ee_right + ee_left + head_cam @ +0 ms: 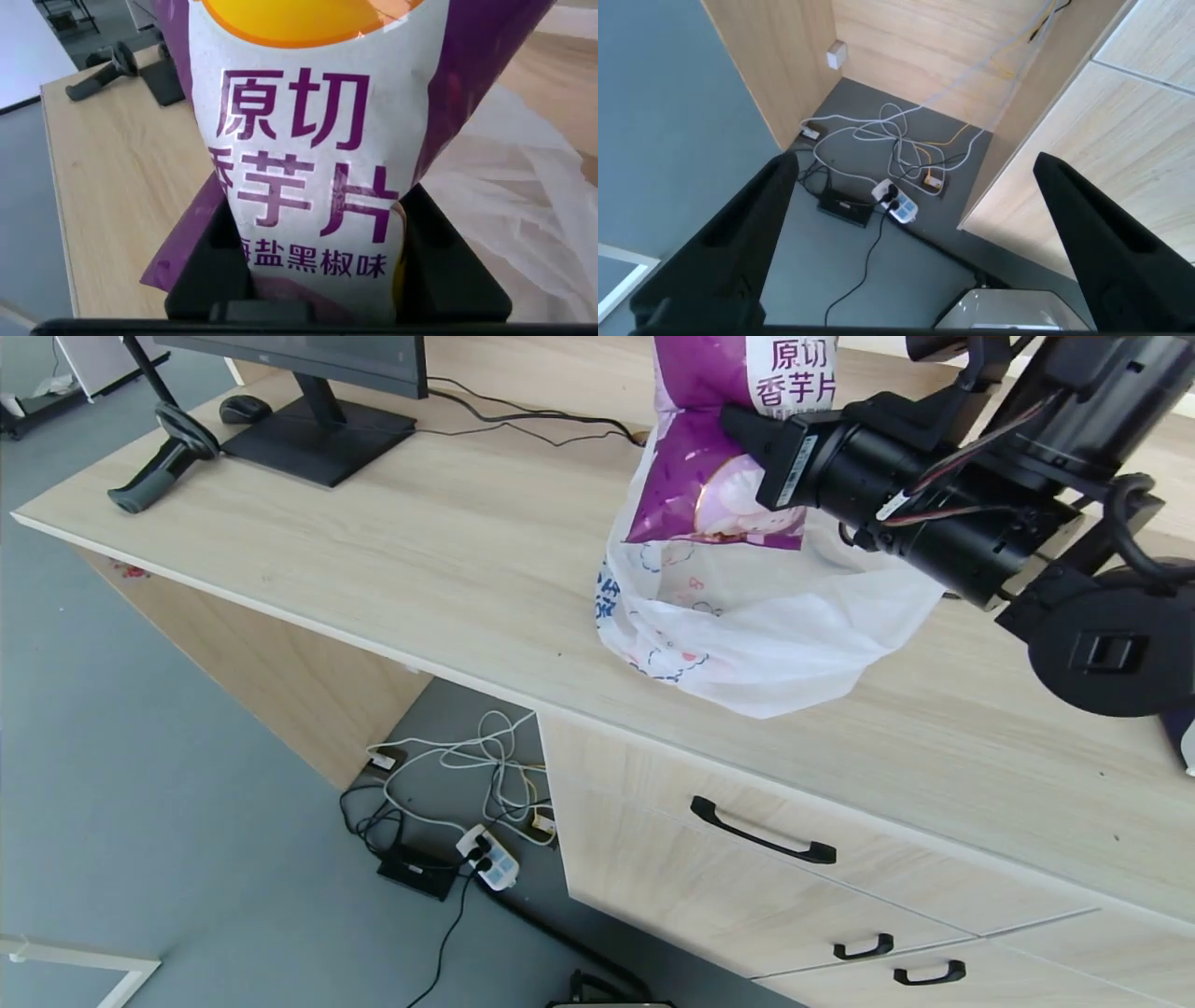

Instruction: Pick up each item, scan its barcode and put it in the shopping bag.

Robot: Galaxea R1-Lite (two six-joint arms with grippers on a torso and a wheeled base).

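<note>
A purple and white snack bag (724,439) hangs upright over the mouth of the white shopping bag (766,635), which sits on the wooden counter. My right gripper (747,434) is shut on the snack bag's side; in the right wrist view the snack bag (308,159) stands pinched between the two dark fingers (448,261). A barcode scanner (163,457) rests at the counter's far left corner. My left gripper (910,243) hangs open below counter height, over the floor and its cables.
A monitor stand (317,434) and a mouse (245,407) sit at the back left. The counter edge (280,607) runs diagonally, with drawers (761,840) below it. A power strip and tangled cables (467,821) lie on the floor.
</note>
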